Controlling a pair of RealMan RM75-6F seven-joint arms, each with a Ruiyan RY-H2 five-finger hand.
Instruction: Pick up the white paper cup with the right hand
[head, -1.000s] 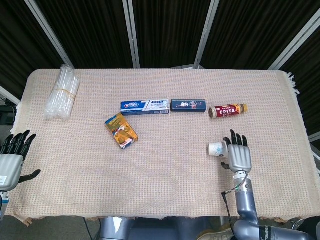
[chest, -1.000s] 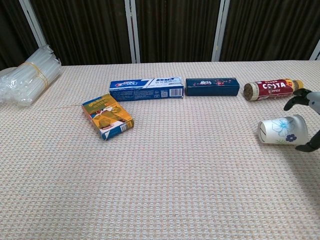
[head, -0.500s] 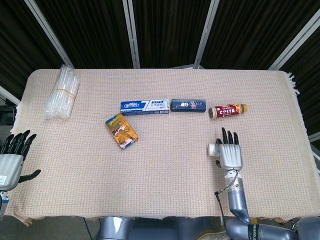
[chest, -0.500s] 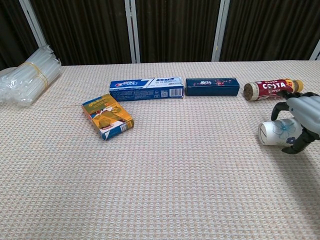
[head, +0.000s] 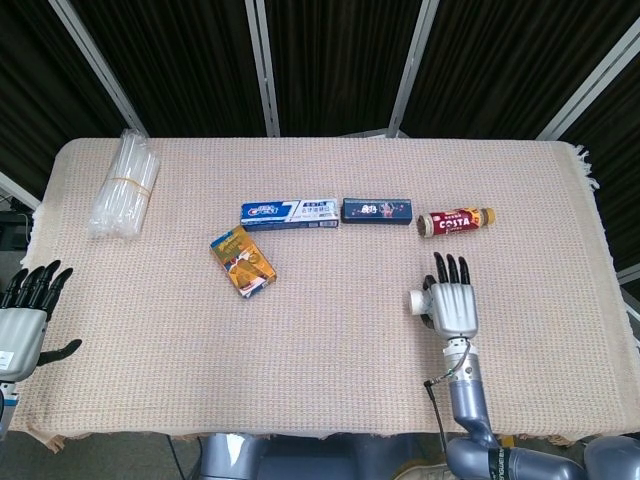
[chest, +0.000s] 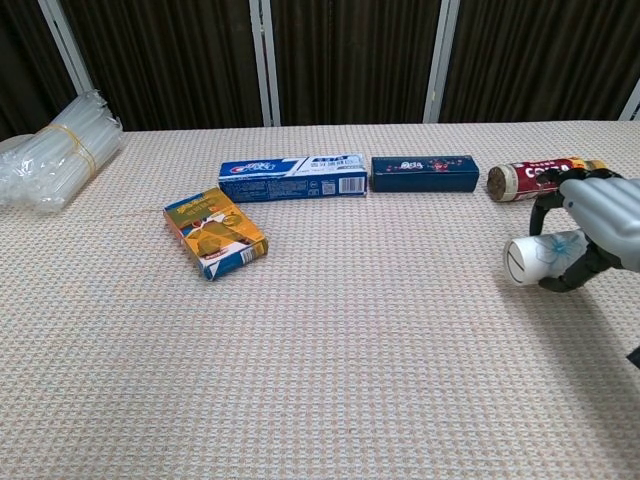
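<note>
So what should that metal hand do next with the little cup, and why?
Probably close the fingers a bit more, then lift. The right hand lies over the white paper cup, which is on its side on the table, fingers curled around it, but a firm hold cannot be confirmed.

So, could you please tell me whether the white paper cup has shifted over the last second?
Yes. The white paper cup has slid slightly left, toward the dark blue box, with the right hand around it.

White paper cup (chest: 535, 257) with a blue flower print, lying on its side on the woven tablecloth (chest: 350, 350), closed base facing left, near the right edge, just in front of the coffee bottle (chest: 530, 180); largely covered by the right hand (chest: 600, 225).
</note>
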